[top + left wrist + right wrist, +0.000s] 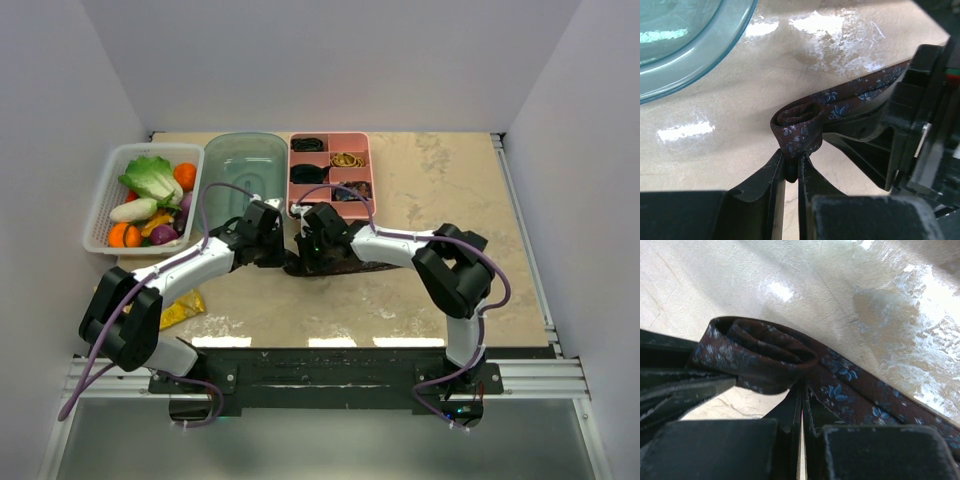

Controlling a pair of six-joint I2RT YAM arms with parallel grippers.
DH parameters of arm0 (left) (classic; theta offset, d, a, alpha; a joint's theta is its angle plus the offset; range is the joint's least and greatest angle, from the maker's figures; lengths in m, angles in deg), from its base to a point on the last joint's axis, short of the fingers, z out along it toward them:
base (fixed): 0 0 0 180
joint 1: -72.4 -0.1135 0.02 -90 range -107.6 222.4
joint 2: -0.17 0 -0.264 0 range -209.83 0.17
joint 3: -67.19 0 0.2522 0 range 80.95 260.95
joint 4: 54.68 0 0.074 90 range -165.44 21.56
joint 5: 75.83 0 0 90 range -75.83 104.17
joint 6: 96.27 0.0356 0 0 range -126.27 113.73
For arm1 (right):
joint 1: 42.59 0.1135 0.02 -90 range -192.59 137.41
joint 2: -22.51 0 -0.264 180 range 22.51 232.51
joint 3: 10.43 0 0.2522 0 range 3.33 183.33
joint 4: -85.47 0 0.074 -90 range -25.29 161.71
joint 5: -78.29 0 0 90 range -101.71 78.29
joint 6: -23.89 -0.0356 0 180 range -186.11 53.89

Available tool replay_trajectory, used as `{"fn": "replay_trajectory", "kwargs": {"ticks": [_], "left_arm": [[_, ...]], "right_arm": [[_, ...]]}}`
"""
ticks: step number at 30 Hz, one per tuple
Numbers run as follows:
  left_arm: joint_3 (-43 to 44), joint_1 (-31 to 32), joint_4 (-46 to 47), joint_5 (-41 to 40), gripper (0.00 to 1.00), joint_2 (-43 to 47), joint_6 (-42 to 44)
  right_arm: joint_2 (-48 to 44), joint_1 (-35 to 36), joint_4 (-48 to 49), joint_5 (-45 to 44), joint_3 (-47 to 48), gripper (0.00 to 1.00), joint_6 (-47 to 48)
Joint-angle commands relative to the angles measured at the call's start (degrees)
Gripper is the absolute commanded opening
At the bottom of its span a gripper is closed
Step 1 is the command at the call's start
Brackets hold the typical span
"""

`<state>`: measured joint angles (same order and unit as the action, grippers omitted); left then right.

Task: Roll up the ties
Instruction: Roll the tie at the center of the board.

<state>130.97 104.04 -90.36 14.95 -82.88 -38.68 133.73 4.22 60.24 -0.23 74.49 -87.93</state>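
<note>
The maroon tie [799, 124] sits in the middle of the table [450, 200], its end in a loose coil. My left claw [791, 167] pinches that coil; my right claw [802, 402] looks clenched on the fabric just beside it. If either grip slips, I expect the coil to spring open.

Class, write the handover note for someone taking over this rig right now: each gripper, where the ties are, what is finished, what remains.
Left gripper: jaws shut on the maroon tie, pinching its rolled end.
Right gripper: jaws shut right at the roll; whether they pinch cloth is unclear.
The tie lies mid-table between the two arms, with its loose length running to the right.
Done: only one end is rolled. Black rolls, probably finished ties, sit in the pink tray.
Left: roll the remaining length, then probably place it in the tray.
</note>
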Motion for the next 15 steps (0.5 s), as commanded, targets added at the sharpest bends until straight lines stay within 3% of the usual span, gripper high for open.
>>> {"fn": "replay_trajectory", "kwargs": {"ticks": [1, 15], "left_arm": [[2.5, 0.3, -1.3, -3.0, 0.0, 0.5, 2.0], [4.0, 1.8, -1.6, -3.7, 0.0, 0.1, 2.1]], "right_arm": [[-4.1, 0.2, -0.8, -1.5, 2.9, 0.0, 1.0], [-0.9, 0.0, 2.5, 0.3, 4.2, 0.0, -0.3]]}}
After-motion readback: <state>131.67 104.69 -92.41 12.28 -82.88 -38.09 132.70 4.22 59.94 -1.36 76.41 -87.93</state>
